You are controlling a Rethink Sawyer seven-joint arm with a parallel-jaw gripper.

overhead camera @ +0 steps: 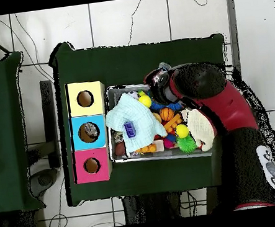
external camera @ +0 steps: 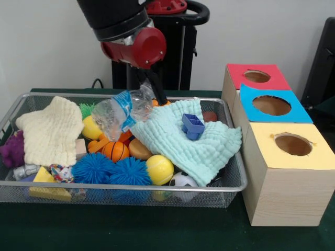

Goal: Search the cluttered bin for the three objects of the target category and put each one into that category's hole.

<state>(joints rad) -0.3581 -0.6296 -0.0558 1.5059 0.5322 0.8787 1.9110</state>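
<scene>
Front view: a water bottle (external camera: 121, 111) is held tilted above the wire basket (external camera: 131, 186).
End effector (external camera: 148, 89): clamped on the bottle's neck end.

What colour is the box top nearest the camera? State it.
Yellow box top, clearest in the front view.

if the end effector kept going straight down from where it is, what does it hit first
It already grips a bottle, so that would land first, probably on the blue spiky balls in the bin. Depth is unclear.
</scene>
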